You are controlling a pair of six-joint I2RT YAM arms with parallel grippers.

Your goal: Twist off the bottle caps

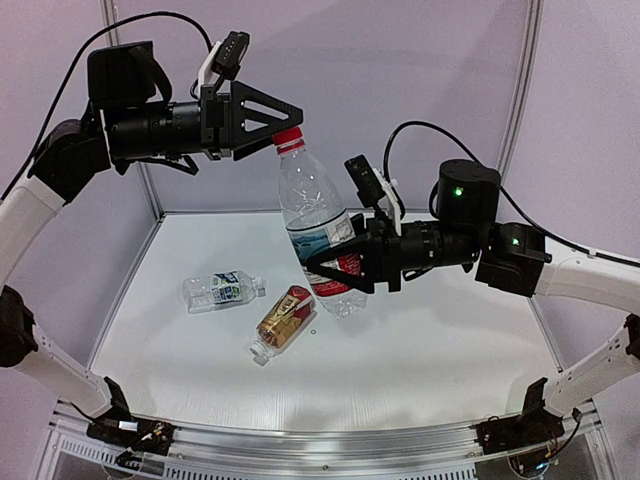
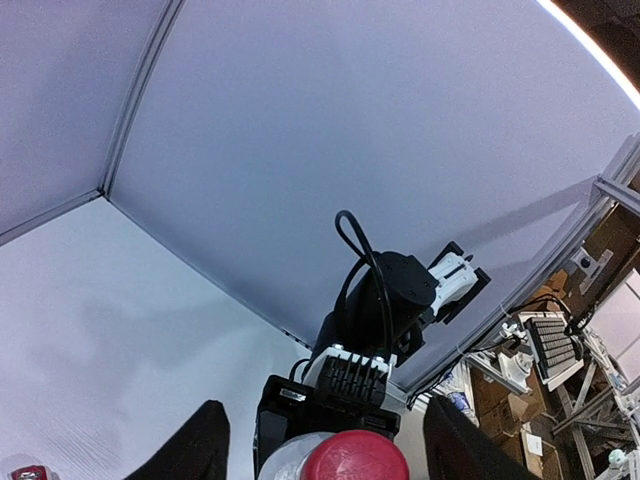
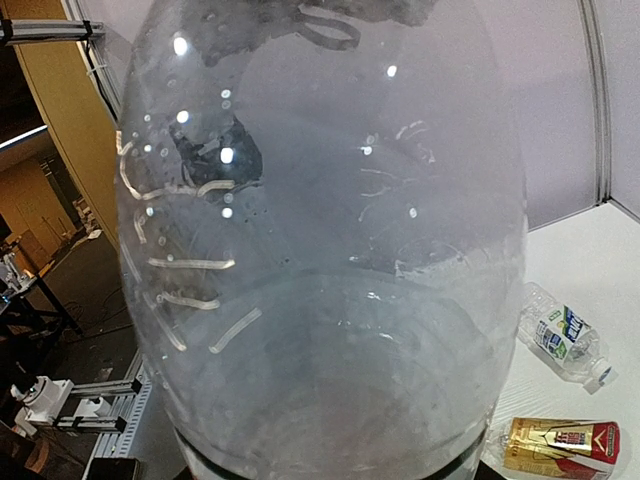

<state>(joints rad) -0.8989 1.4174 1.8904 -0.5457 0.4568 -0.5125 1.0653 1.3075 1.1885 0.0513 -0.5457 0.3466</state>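
Note:
My right gripper is shut on the labelled middle of a large clear bottle with a blue-white-red label and holds it upright, tilted, above the table. The bottle fills the right wrist view and hides the fingers there. Its red cap is on the neck. My left gripper is open at the cap. In the left wrist view the cap sits between the two spread fingers without touching them. A clear bottle with a green-blue label and an amber bottle lie on the table.
The white table has walls behind and on both sides. The two lying bottles also show in the right wrist view, the green-blue one and the amber one. A small ring lies beside the amber bottle.

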